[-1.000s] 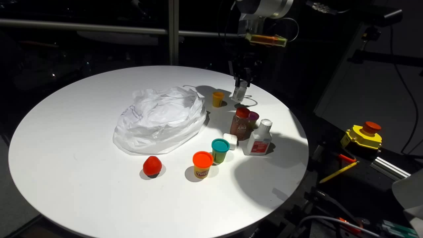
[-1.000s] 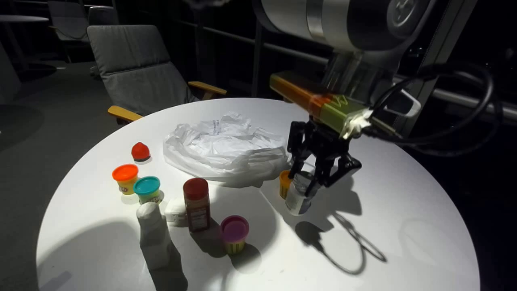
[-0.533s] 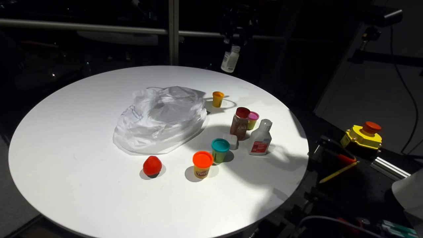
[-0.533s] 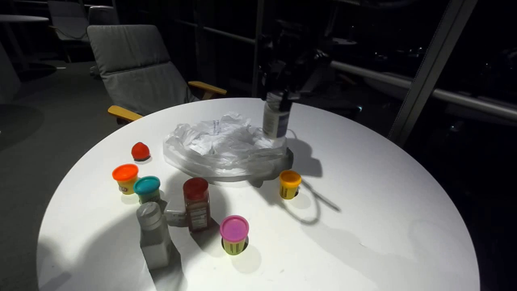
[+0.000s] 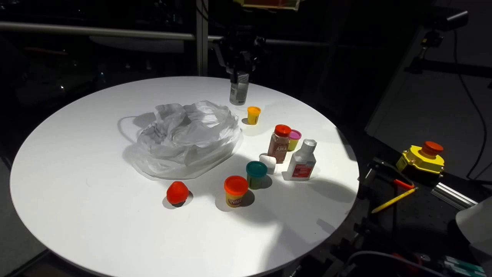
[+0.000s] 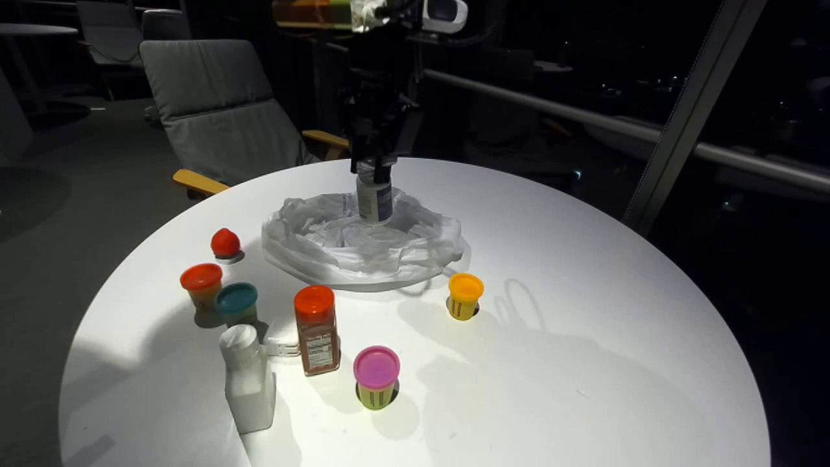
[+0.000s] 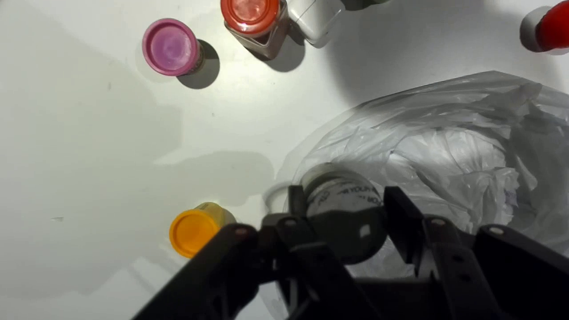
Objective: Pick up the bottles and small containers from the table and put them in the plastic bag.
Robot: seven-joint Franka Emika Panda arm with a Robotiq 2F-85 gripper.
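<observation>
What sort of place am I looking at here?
Probably a lounge or shared sitting area, perhaps in an office building. In an exterior view there are a padded gray armchair with wooden armrests, a second table in the background, and what looks like a window frame against the dark.

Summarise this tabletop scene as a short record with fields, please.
surface: round white table
bag: crumpled translucent whitish plastic bag
held: small white-labelled cylindrical bottle, in the black two-finger hand, mid-air, outside the bag
upright round pots: yellow-lidded pot, pink-lidded pot, teal-lidded pot, orange-lidded pot
upright bottles: clear red-capped bottle, white red-labelled bottle
also on table: small white box, red rounded object
inside bag: cannot tell
</observation>
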